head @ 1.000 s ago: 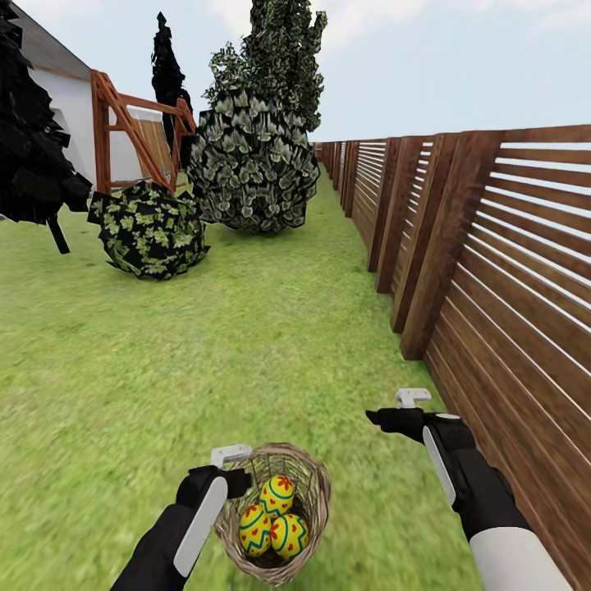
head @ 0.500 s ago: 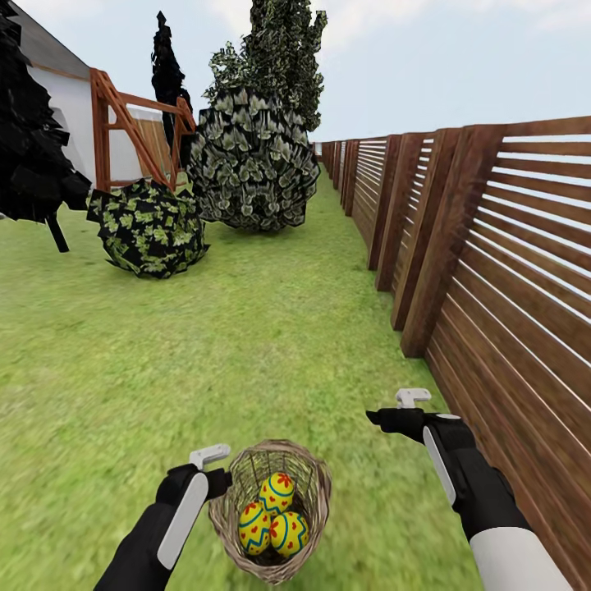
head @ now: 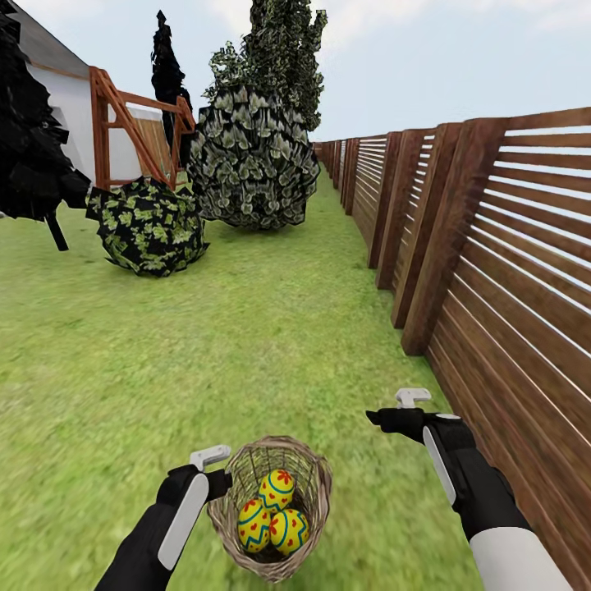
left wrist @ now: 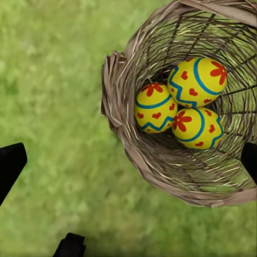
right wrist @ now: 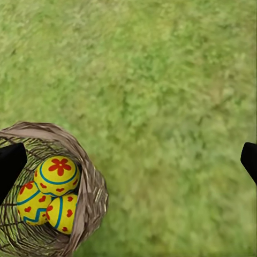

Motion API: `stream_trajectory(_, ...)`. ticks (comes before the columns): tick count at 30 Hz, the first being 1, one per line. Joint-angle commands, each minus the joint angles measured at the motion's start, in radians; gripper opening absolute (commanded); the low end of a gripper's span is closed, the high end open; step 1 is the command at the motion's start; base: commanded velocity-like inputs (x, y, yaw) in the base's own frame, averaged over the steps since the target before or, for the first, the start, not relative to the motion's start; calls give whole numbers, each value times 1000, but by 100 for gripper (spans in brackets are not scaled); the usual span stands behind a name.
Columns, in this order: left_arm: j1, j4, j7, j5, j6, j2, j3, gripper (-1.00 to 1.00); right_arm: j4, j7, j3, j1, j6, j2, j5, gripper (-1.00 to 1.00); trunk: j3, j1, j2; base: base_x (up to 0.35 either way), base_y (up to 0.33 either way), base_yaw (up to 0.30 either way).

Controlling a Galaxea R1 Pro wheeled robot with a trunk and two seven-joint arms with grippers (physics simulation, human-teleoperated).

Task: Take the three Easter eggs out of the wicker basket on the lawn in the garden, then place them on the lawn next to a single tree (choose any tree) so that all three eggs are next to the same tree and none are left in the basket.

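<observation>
A: Where's the wicker basket [head: 271,509]?

B: Bottom centre of the head view, standing on the lawn [head: 164,361]. Three Easter eggs [head: 271,513] are all inside, bunched together and touching. Yellow w/ red flowers or hearts and blue zigzag bands.

A: Left gripper [head: 215,468]?

B: Just beside the basket's left rim, lower left of frame. Can't say if it touches the weave. From the left wrist view the black fingertips [left wrist: 10,163] sit at opposite edges of the picture, so it's spread wide, nothing between the tips but the basket [left wrist: 176,155] and grass (eggs [left wrist: 182,104] sit upper right there).

A: And the right gripper [head: 386,410]?

B: Lower right of the head view, hanging over bare grass, well apart from the basket, near the fence [head: 492,271]. Right wrist view has the tips [right wrist: 10,163] far apart at both edges: wide, holding nothing. Basket [right wrist: 88,187] w/ eggs [right wrist: 51,195] is at lower left of that view.

A: Anything else?

B: Round bush [head: 149,226] and a bigger leafy bush [head: 254,156] upper left; dark tree [head: 33,156] at far left edge, w/ white house [head: 70,107] behind it.
</observation>
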Motion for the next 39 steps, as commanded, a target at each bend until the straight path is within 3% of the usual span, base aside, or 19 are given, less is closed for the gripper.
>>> stream_trajectory(1,0,1,0,0,0,1,0,100,0,0,0,0,0,0,0,100,-3,4,-7,22,0,0)
stream_trajectory(8,-12,71,-1,-4,0,0,0,100,1,0,0,0,0,1,0,100,-25,31,-56,178,0,0)
stream_trajectory(39,-15,79,-1,-1,0,3,3,100,0,0,-2,0,-3,2,0,100,-122,150,-273,11,0,0)
